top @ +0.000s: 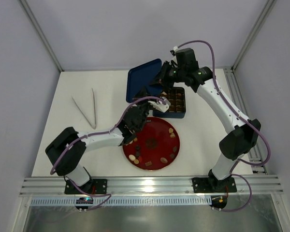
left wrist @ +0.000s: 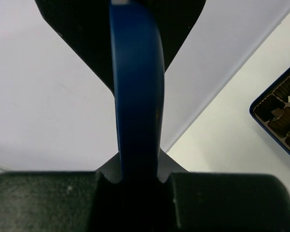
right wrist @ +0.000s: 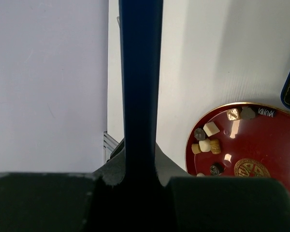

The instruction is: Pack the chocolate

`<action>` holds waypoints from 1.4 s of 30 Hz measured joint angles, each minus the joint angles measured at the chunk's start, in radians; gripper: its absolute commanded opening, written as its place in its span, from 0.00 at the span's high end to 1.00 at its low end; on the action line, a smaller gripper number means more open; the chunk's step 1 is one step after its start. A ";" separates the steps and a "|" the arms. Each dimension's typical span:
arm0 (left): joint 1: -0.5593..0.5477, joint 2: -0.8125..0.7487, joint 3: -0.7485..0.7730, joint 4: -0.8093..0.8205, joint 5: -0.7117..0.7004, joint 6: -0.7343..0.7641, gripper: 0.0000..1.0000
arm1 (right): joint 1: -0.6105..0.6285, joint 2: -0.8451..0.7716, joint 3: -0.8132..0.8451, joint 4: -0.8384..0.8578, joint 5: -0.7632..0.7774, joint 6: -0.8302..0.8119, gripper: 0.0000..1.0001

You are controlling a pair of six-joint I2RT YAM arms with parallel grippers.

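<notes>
Chocolate [top: 135, 158]: small, light pieces, probably brittle and easily smeared or rolled. Take one at a time across opposite sides, with light pressure. Loose pieces lie on the plate [top: 154, 129] at lower centre; others sit in the tin [top: 178, 114] just above it. Left gripper [left wrist: 137, 166] and right gripper [right wrist: 140, 164] each clamp the lid [top: 142, 79] by its rim

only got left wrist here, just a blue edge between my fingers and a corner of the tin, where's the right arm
Observer: The right fingers are shut on the same blue lid, which is held tilted well above the table.
Operator: how much is left to pack
Observer: Several chocolate pieces lie scattered on the red plate.
Operator: anything else out there
Observer: Pale tongs lie left of the lid.
</notes>
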 measured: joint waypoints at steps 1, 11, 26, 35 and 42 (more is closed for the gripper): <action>0.000 0.000 0.002 -0.002 0.000 0.002 1.00 | -0.001 0.000 -0.001 0.004 0.001 0.000 0.88; 0.004 -0.023 0.003 -0.001 0.001 -0.032 1.00 | 0.002 -0.013 -0.025 0.024 0.001 -0.018 0.38; 0.006 -0.135 0.090 -0.298 0.073 -0.313 1.00 | -0.001 -0.169 -0.103 0.201 0.125 -0.119 0.00; 0.011 -0.136 0.210 -0.589 0.172 -0.521 1.00 | -0.053 -0.266 -0.175 0.342 0.174 -0.150 0.00; 0.093 -0.134 0.367 -0.776 0.338 -0.794 1.00 | -0.141 -0.301 -0.175 0.369 0.216 -0.166 0.00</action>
